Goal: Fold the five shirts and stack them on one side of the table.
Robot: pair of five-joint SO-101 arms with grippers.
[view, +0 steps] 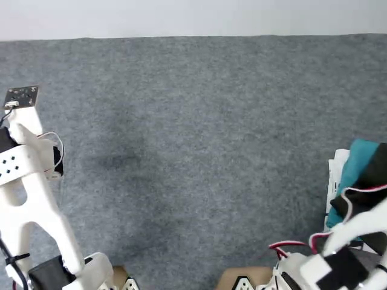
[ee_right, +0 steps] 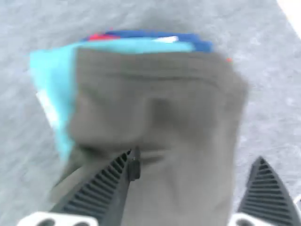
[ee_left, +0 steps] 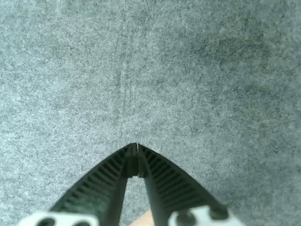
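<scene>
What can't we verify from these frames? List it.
1. Shirt count: in the high view the stack is cut off by the right edge and partly covered by the right arm.
2. Lower layers: in the right wrist view the gray shirt covers most of them, and blur smears their edges.
3. Contact: blur hides whether the open right pincer touches the gray shirt.
4. Fold neatness: too blurred to judge.

This is a robotics lab station. A grey felt-covered bench (view: 199,121) ends at a bare white wall (view: 181,18). A white plastic left arm (view: 36,199) and right arm (view: 347,238), wires exposed, flank its near edge.
</scene>
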